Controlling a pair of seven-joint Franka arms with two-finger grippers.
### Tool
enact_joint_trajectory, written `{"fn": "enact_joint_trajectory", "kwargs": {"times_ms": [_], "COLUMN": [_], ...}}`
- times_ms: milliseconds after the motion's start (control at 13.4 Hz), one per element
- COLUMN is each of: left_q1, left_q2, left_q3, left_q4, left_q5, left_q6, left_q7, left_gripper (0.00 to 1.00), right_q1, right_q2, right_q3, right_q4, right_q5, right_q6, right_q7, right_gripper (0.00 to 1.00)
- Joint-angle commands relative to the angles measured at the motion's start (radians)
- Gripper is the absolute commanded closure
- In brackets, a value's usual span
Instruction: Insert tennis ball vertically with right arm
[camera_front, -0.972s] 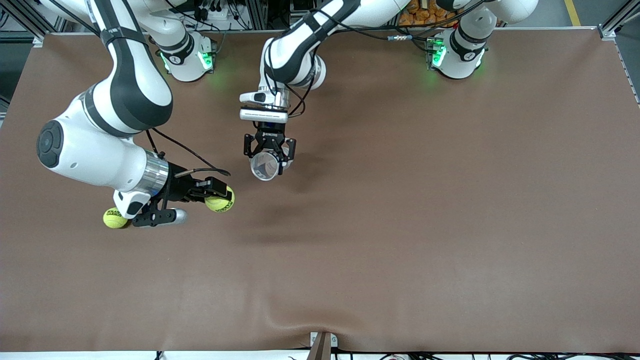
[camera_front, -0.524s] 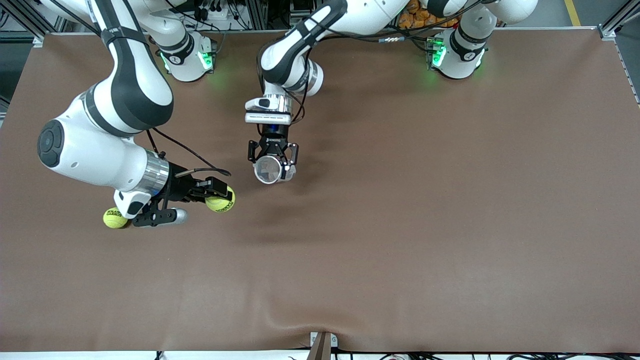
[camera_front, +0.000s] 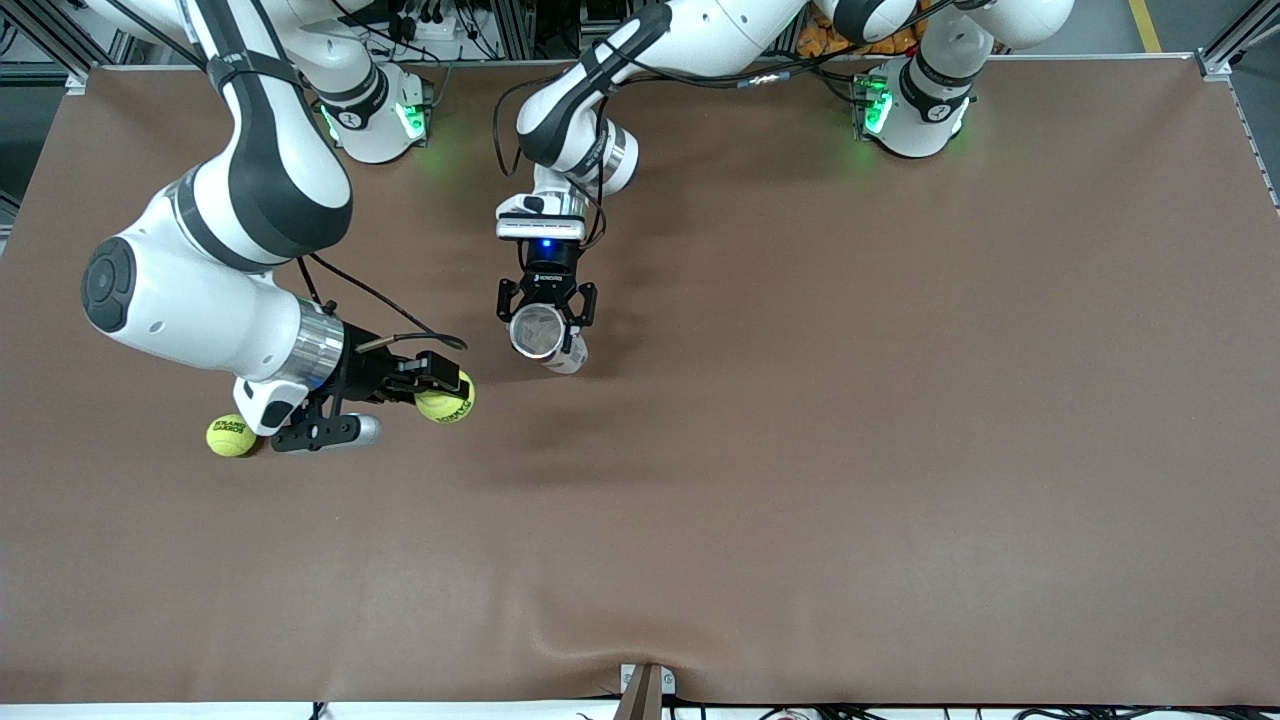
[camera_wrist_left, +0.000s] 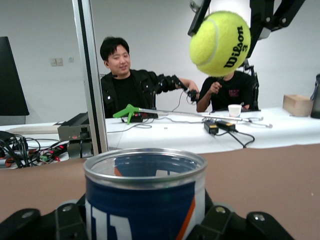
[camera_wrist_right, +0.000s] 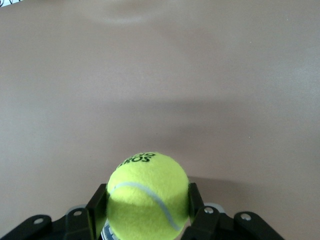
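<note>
My right gripper (camera_front: 443, 394) is shut on a yellow tennis ball (camera_front: 446, 400) and holds it above the table; the right wrist view shows the ball (camera_wrist_right: 148, 192) between the two black fingers (camera_wrist_right: 196, 202). My left gripper (camera_front: 541, 322) is shut on an open blue-and-white can (camera_front: 538, 333), mouth upward, beside the ball toward the left arm's end. In the left wrist view the can (camera_wrist_left: 145, 195) stands close in front with its silver rim open, and the held ball (camera_wrist_left: 220, 42) hangs higher up, apart from the rim.
A second tennis ball (camera_front: 230, 436) lies on the brown table cover (camera_front: 800, 450) under the right arm's wrist, toward the right arm's end. A ripple in the cover (camera_front: 600, 640) lies near the front edge.
The left gripper has swung the can from tilted toward upright and shifted it slightly toward the left arm's end. The right gripper with the ball has edged a little toward the can.
</note>
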Motion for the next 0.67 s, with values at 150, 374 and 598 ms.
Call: {"fn": "enact_joint_trajectory", "kwargs": {"times_ms": [150, 374, 598], "left_q1": [-0.015, -0.018, -0.018], "left_q2": [0.039, 0.039, 0.051], "left_q3": [0.011, 0.011, 0.011], "left_q4": [0.031, 0.031, 0.031], "left_q5": [0.041, 0.043, 0.086], "left_q6": [-0.034, -0.046, -0.057], "left_q7": [-0.034, -0.034, -0.037], "left_gripper": [0.24, 0.24, 0.24], "right_q1": [0.013, 0.018, 0.068], "right_q2": [-0.014, -0.014, -0.016], "right_q3": [-0.007, -0.005, -0.007], "right_q4": [-0.007, -0.008, -0.013], "right_q5": [0.013, 0.013, 0.013], "right_q6": [0.005, -0.002, -0.002], "right_q7": [0.003, 0.047, 0.129], "right_gripper": [1.00, 1.00, 1.00]}}
